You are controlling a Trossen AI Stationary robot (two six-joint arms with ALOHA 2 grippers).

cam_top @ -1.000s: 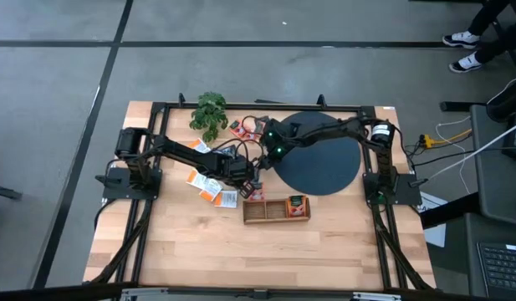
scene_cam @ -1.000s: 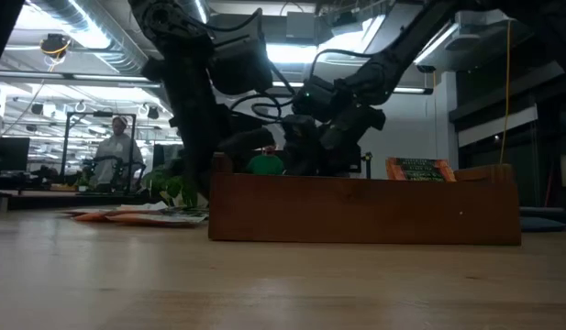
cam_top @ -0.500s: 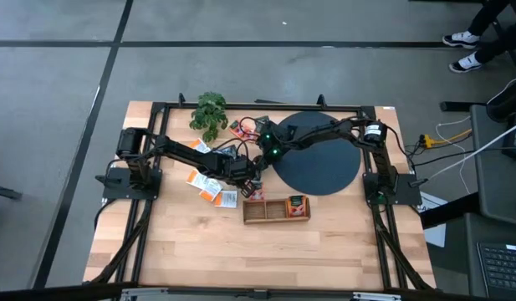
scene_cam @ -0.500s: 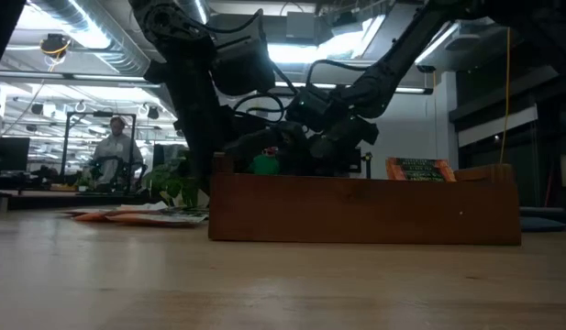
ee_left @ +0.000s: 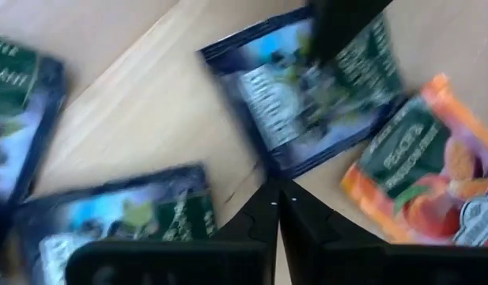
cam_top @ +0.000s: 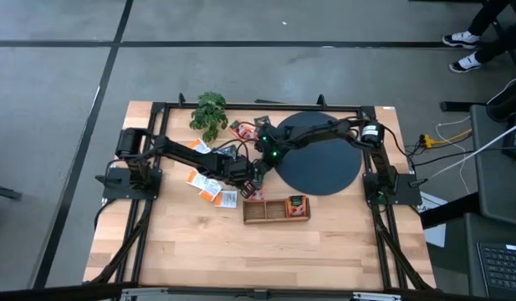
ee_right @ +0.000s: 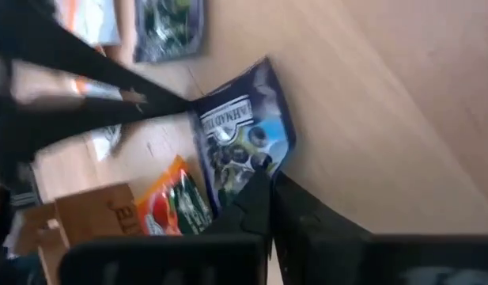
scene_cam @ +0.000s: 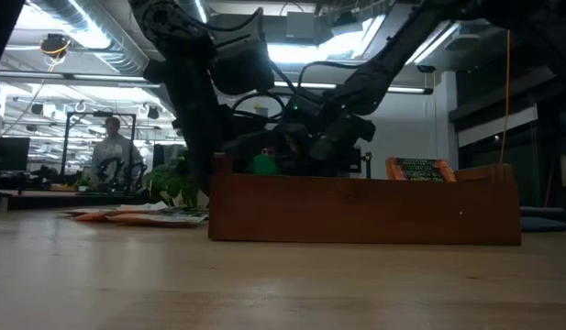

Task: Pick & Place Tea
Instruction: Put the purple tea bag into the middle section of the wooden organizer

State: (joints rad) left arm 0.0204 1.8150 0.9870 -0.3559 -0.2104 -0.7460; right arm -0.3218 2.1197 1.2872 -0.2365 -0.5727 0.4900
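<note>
The table [cam_top: 182, 251] is pale butcher-block wood, framed by dark rails. At its 11 o'clock sits a small leafy plant [cam_top: 209, 111]. Flat, glossy square tea packets [cam_top: 209, 186] lie loose at about 9 o'clock from the table centre: white-and-orange ones nearest the left arm, with orange-red ones [cam_top: 243, 130] at about 12 o'clock beside the plant.

The left arm reaches from the left rail toward the centre. Its gripper [cam_top: 251, 177] points down over the packets, fingers [ee_left: 251, 226] pressed together with only a hairline seam between them, pinching a corner of a dark packet. Under it (left wrist view) lie dark packets with teal print [ee_left: 319, 87] and one orange-red packet [ee_left: 421, 178], flat on the wood.

A shallow rectangular wooden tray [cam_top: 277, 210] lies at 6 o'clock from the grippers, with one packet [cam_top: 298, 205] standing at its right end.

A matte black disc [cam_top: 324, 159] lies at 2 o'clock on the table. The right arm stretches across the disc toward the centre. Its gripper [cam_top: 264, 150] is low at the disc's 9 o'clock edge, fingers [ee_right: 255, 202] drawn together, tips just at the corner of a dark teal packet [ee_right: 242, 142]; whether they pinch it cannot be told.
</note>
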